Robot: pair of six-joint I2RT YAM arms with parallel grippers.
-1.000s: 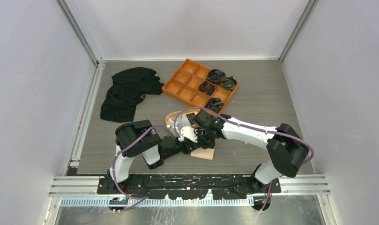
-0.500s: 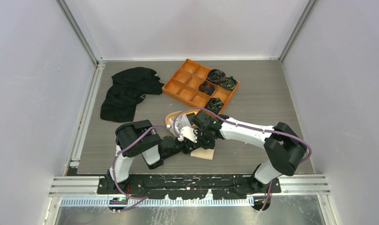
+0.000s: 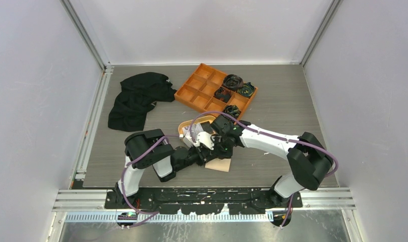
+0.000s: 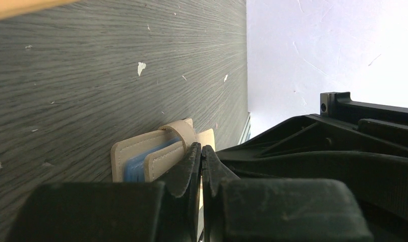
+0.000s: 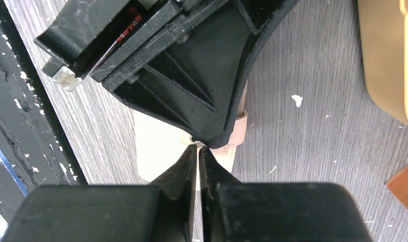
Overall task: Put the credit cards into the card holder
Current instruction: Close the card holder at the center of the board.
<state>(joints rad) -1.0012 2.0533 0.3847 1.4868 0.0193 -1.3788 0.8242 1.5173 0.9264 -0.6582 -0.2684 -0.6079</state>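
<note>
R end effector (image 5: 196, 151) shifted, shut above card holder (image 5: 159, 148); L end effector (image 4: 201, 151) pinches it.

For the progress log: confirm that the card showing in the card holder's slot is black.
Not right. The card showing in the slot of the card holder is light blue, not black. The left wrist view shows its blue face between the holder's beige layers.
</note>
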